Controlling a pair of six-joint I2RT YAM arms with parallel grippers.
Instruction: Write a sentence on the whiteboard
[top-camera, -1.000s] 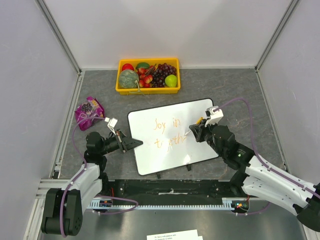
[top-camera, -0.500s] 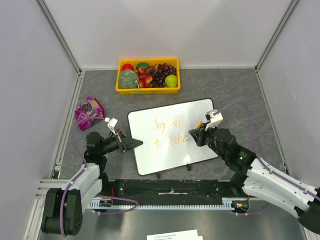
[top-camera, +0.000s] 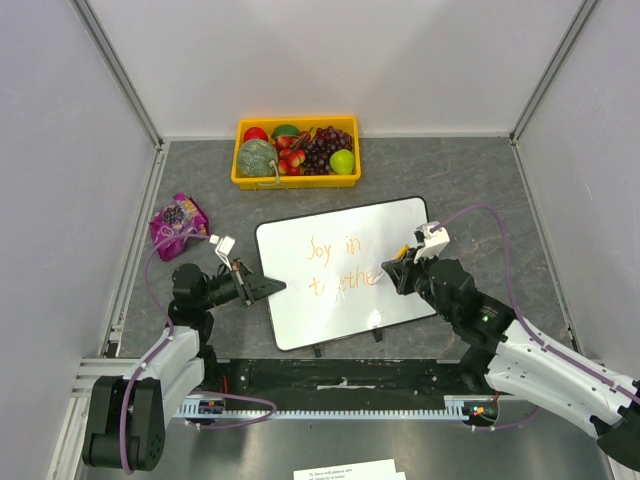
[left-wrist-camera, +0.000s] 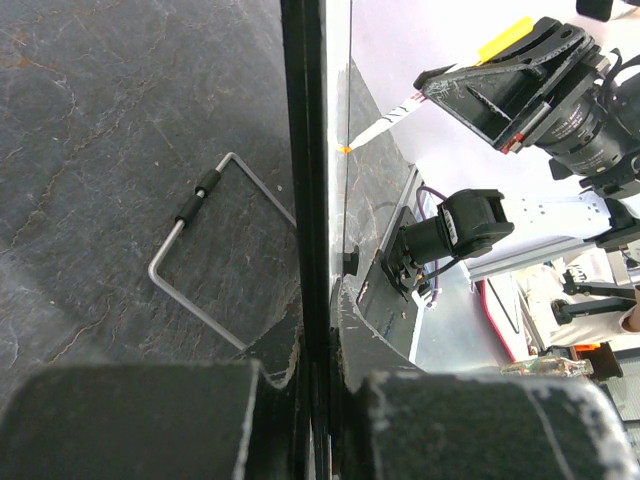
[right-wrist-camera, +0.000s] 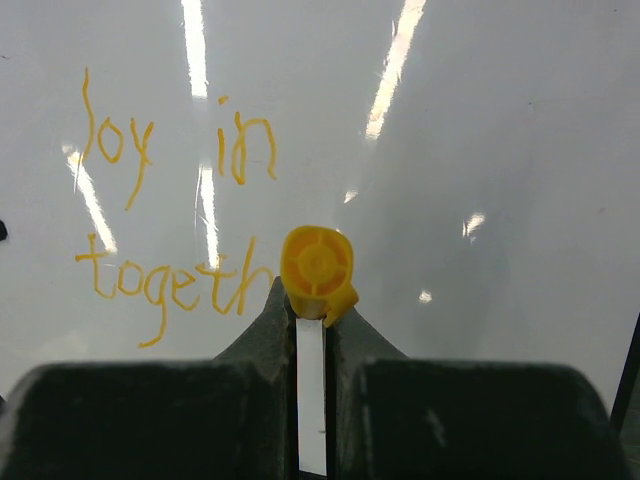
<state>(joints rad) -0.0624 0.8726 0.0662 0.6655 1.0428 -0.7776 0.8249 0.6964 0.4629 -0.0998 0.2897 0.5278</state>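
Observation:
The whiteboard (top-camera: 345, 300) lies tilted at mid-table, and the sentence (top-camera: 338, 266) on it reads "Joy in" above "togethe" in orange. My right gripper (top-camera: 397, 270) hovers over the end of the second line, shut on a marker. In the right wrist view the marker's yellow end cap (right-wrist-camera: 318, 268) and white barrel stick out between the fingers of my right gripper (right-wrist-camera: 312, 312), beside the "h" of the lettering (right-wrist-camera: 170, 282). My left gripper (top-camera: 270, 287) is shut on the board's left edge (left-wrist-camera: 313, 200). The left wrist view shows the marker's orange tip (left-wrist-camera: 345, 148) on the board.
A yellow tray (top-camera: 296, 182) of fruit stands behind the board at the back. A purple snack bag (top-camera: 178, 222) lies at the left. A wire stand (left-wrist-camera: 200, 250) shows on the dark table under the board. Grey walls close in left, right and back.
My right gripper has shifted a little to the right along the second line with the marker. The left gripper and the board have stayed put.

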